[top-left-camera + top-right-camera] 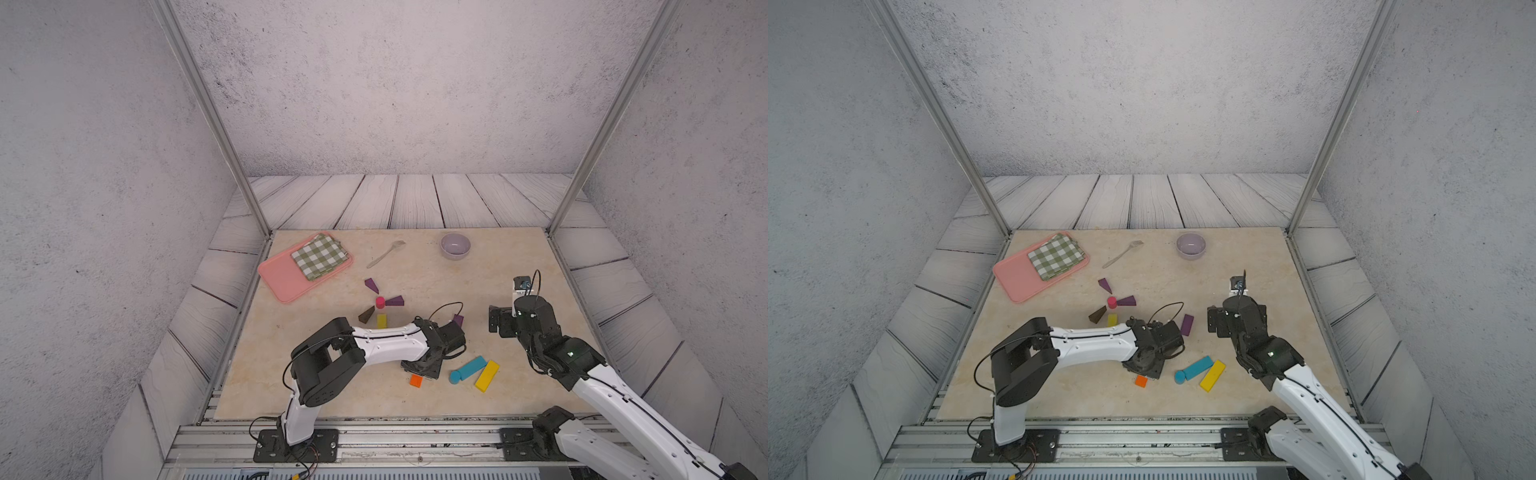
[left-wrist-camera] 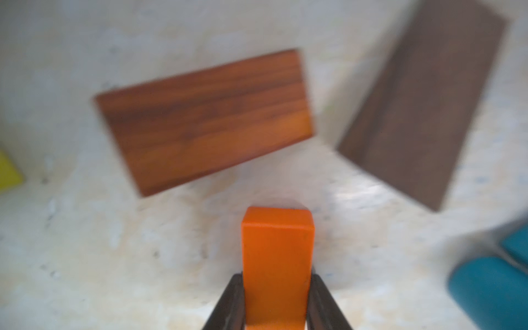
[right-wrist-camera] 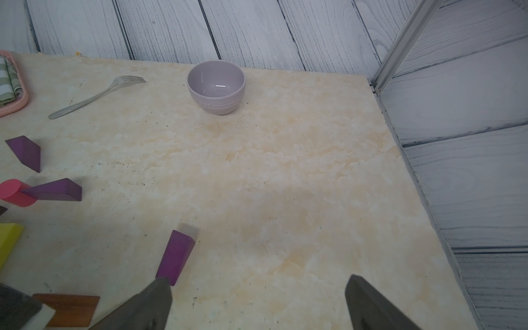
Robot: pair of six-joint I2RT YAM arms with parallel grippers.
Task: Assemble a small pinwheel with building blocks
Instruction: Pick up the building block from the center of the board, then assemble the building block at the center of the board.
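my left fingers [image 2: 230, 300] clamped on both sides of the orange bar [image 2: 277, 243] | right fingers [image 3: 148, 303] spread wide, holding nothing lol

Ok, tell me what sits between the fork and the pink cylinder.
A purple wedge lies between the fork and the pink cylinder, nearer the cylinder. Both top views show it.
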